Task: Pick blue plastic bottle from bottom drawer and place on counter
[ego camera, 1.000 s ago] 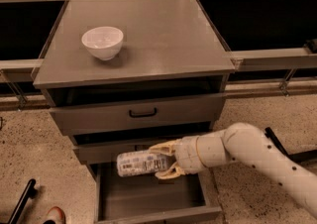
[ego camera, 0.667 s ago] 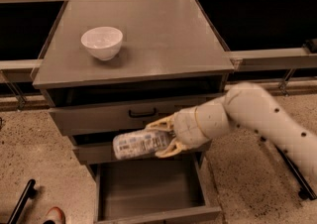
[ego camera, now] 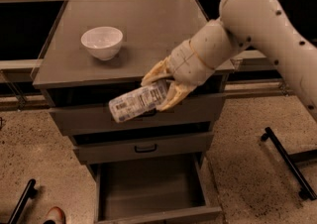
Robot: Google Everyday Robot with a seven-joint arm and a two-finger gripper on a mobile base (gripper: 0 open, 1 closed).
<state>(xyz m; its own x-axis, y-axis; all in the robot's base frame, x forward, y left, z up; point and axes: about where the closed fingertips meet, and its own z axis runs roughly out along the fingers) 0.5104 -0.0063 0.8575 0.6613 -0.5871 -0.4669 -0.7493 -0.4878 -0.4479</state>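
The blue plastic bottle lies sideways in the air in front of the top drawer, its pale speckled label facing me. My gripper is shut on its right end, the yellowish fingers wrapped above and below it. It hangs just below the front edge of the counter. The bottom drawer stands pulled open underneath, its grey floor bare. My white arm reaches in from the upper right.
A white bowl stands on the counter's left half. Two shut drawers with black handles sit below the top. Black legs of a stand lie on the speckled floor at right, another at bottom left.
My gripper has lifted the bottle from just above the open bottom drawer up to the height of the top drawer front, close under the counter edge.
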